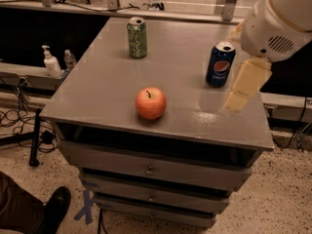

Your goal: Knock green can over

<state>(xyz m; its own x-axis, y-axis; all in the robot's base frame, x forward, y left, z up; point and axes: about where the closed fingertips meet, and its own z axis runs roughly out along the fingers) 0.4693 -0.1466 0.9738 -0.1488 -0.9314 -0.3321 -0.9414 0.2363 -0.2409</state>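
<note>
Well back on the grey cabinet top (102, 87), near its far left corner, stood the green can (137, 37), upright. A dark blue Pepsi can (220, 64) stood towards the right edge, and a red apple (150, 103) sat near the front. The gripper (242, 87) hung over the right side, just beside the Pepsi can and well apart from the green can; it was open. A good push would probably swing clear of the Pepsi can, pass behind the apple, and strike the green can high on its side.
</note>
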